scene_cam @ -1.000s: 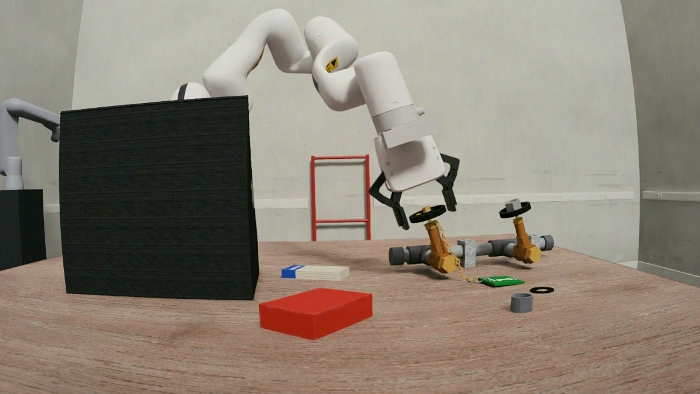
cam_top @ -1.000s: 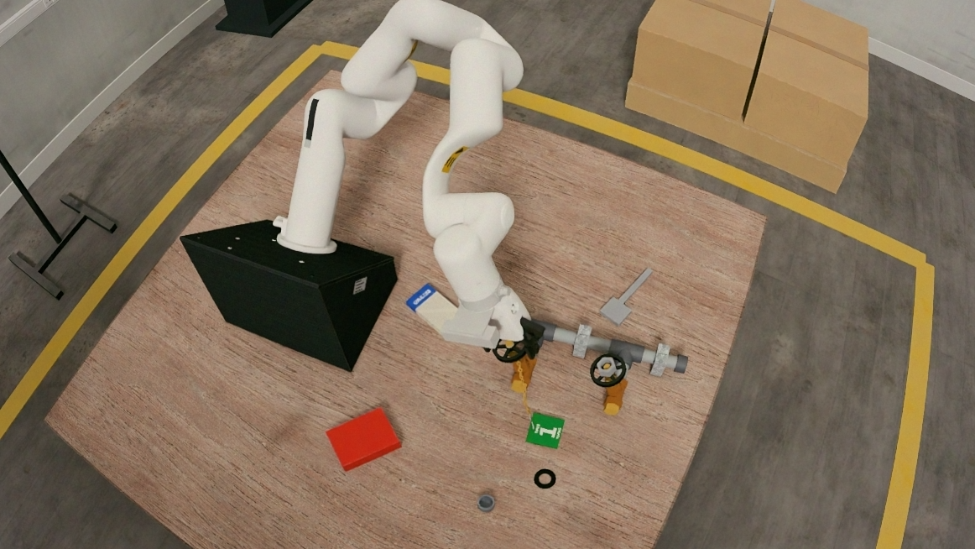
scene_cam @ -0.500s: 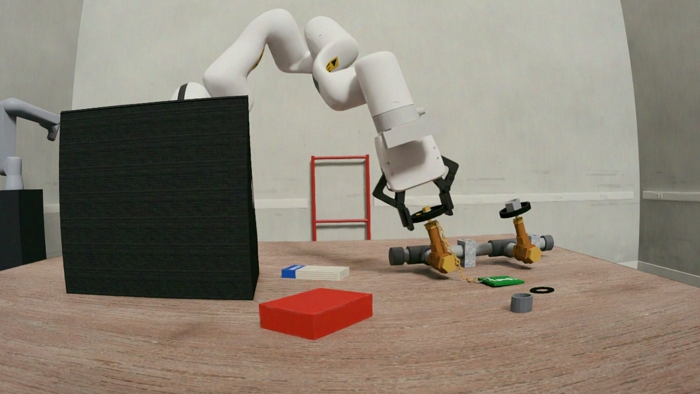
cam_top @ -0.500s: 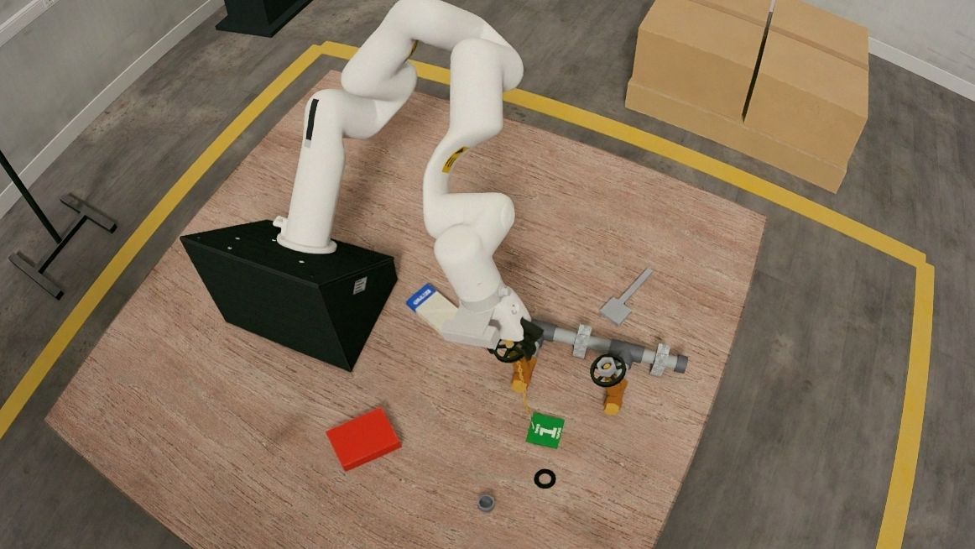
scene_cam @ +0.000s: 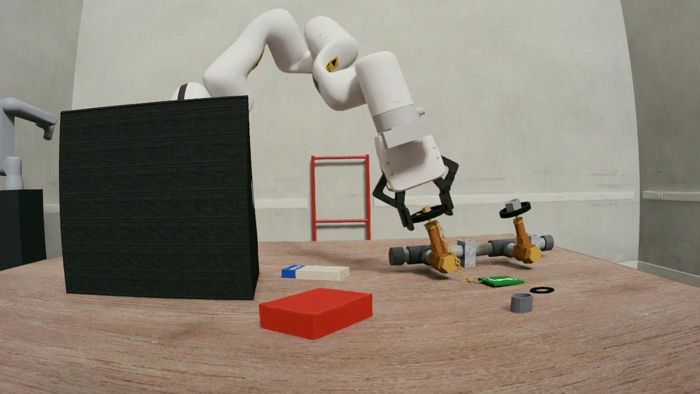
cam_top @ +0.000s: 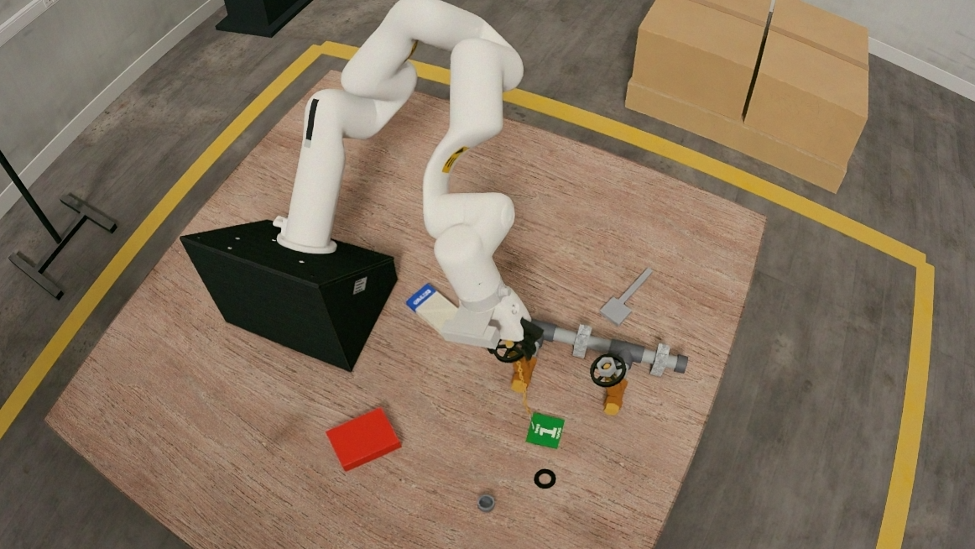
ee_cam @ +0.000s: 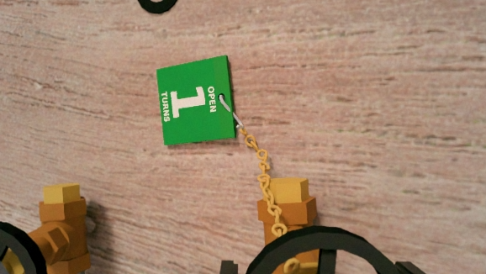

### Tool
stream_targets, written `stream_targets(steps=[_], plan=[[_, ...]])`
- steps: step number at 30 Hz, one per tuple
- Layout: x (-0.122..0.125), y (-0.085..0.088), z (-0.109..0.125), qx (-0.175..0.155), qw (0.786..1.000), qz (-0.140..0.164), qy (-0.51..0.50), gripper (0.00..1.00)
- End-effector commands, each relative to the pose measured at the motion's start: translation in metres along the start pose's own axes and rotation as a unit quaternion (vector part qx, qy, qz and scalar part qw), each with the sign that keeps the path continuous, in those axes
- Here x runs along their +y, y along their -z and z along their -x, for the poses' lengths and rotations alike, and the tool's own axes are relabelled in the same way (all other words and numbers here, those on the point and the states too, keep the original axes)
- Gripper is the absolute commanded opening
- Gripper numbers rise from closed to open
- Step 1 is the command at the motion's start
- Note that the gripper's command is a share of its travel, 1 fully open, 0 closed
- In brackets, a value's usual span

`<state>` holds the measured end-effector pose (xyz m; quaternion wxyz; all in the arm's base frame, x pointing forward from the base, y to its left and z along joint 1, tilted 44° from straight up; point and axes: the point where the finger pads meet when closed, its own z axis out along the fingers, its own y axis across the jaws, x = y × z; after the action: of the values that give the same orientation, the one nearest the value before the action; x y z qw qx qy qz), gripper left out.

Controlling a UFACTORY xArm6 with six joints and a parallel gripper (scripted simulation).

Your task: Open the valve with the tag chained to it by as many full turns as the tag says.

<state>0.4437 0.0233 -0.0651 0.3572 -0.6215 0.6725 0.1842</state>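
A grey pipe (cam_top: 607, 344) lies on the wooden board and carries two brass valves with black handwheels. The left valve's handwheel (cam_top: 509, 350) has a gold chain (ee_cam: 262, 168) running to a green tag (cam_top: 544, 430) that reads "OPEN 1 TURNS" in the wrist view (ee_cam: 194, 101). My gripper (scene_cam: 425, 214) is shut on this handwheel (scene_cam: 425, 213), one finger on each side of its rim. The wheel's top arc shows at the bottom of the wrist view (ee_cam: 324, 248). The right valve's handwheel (cam_top: 602, 377) stands apart from the gripper and also shows in the exterior view (scene_cam: 514, 209).
A red block (cam_top: 362, 438), a black ring (cam_top: 542, 473) and a small grey cylinder (cam_top: 485, 501) lie at the front of the board. A blue and cream box (cam_top: 430, 305) lies beside the wrist. A grey flat bracket (cam_top: 625, 297) lies behind the pipe. The black base (cam_top: 289, 286) stands left.
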Motion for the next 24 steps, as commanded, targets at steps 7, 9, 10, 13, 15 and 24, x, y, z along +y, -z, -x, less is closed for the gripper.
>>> stream_targets(steps=[7,9,10,13,15,24], plan=[[-0.0016,0.0009,-0.0001,0.001,1.000,-0.001,0.030,0.00],[-0.0016,0.0009,-0.0001,0.001,0.999,-0.001,0.047,0.00],[-0.0016,0.0009,-0.0001,0.001,0.998,-0.001,0.058,0.00],[-0.0016,0.0009,-0.0001,0.001,0.995,-0.001,0.097,0.00],[-0.0016,0.0009,-0.0001,0.001,0.992,-0.001,0.130,0.00],[-0.0016,0.0009,-0.0001,0.001,0.960,-0.001,0.280,0.00]])
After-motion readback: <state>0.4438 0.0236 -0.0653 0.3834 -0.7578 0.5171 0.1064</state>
